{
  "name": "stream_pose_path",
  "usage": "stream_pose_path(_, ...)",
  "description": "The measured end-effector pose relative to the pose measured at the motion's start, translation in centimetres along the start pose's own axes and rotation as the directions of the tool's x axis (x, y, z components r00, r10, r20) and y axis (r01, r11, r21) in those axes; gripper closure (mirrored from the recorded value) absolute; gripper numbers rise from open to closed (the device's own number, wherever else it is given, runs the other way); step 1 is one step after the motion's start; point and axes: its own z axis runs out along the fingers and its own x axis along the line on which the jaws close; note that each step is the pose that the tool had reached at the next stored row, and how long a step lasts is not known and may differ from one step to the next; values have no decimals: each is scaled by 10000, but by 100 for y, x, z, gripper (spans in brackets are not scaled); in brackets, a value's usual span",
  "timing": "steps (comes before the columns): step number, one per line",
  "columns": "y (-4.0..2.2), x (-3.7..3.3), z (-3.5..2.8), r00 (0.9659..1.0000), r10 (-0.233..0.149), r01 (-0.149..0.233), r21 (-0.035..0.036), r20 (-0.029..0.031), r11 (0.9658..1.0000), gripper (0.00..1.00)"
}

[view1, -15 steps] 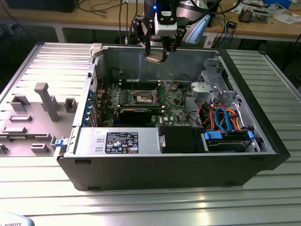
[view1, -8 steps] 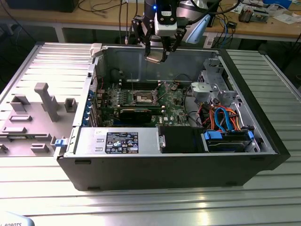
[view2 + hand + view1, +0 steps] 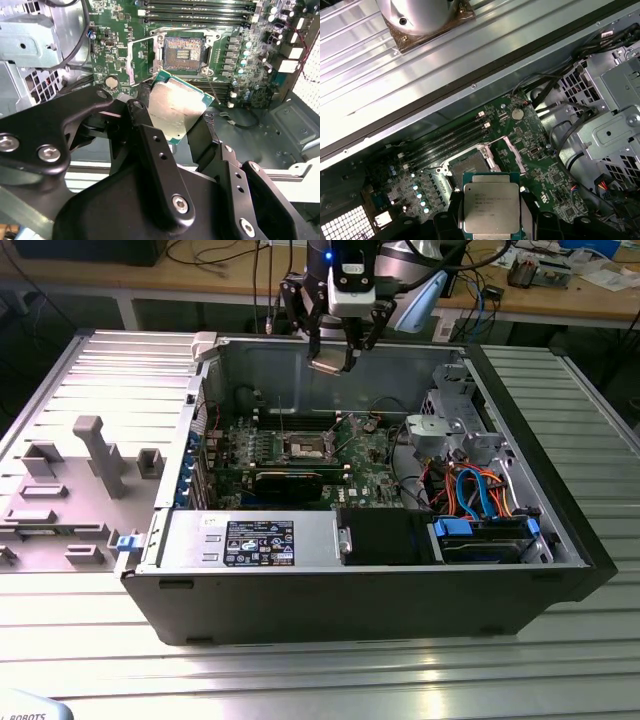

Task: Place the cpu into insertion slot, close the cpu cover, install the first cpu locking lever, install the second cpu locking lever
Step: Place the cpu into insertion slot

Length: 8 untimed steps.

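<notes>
Silver-topped cpu [image 3: 491, 205] (square, green-edged) sits pinched in the gripper [image 3: 491, 216] above the motherboard [image 3: 542, 167].

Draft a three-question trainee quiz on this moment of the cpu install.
1. True or false: the cpu already sits in the insertion slot.
2. What is the tool shut on? A) a screwdriver B) the cpu C) nothing
3. Fill in: in the exterior view, the tool hangs over the open computer ____.
Key: 1 false, the insertion slot is bare and the cpu is held above it; 2 B; 3 case.
</notes>
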Motion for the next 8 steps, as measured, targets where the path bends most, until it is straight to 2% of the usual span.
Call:
stream_pose_path(2, 0, 0, 0, 9990, 452, -452, -9, 41, 9990, 45)
stream_pose_path(8, 0, 0, 0, 9987, 503, -503, -10, 45, 9987, 45)
